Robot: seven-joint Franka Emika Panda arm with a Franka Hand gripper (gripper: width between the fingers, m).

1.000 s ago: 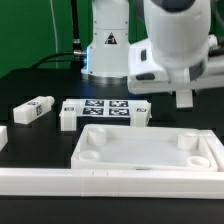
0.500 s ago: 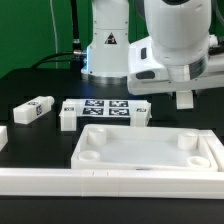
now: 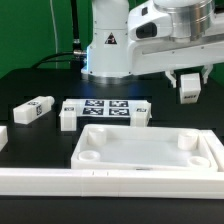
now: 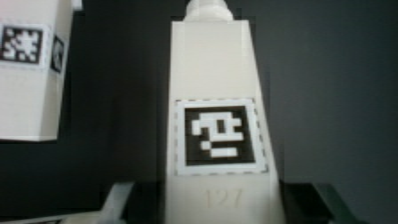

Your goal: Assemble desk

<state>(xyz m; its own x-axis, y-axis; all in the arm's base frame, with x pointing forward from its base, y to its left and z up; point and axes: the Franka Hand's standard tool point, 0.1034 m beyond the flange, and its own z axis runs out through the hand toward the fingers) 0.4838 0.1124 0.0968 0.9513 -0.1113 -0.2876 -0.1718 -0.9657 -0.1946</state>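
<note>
My claw [image 3: 189, 80] is clamped on a square white leg [image 3: 188, 91]. In the wrist view my fingers [image 4: 118, 200] press its two sides, tag facing the camera, and the leg hangs clear of the table. The desk top [image 3: 150, 152] lies rim up on the table, near and lower than my claw. A second leg [image 3: 33, 110] lies well apart from it, beside the marker board [image 3: 105, 108].

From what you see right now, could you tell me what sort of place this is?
Probably a robotics lab bench: a robot arm's base stands on a black table, a tagged marker board lies there, and a green backdrop is behind.
</note>
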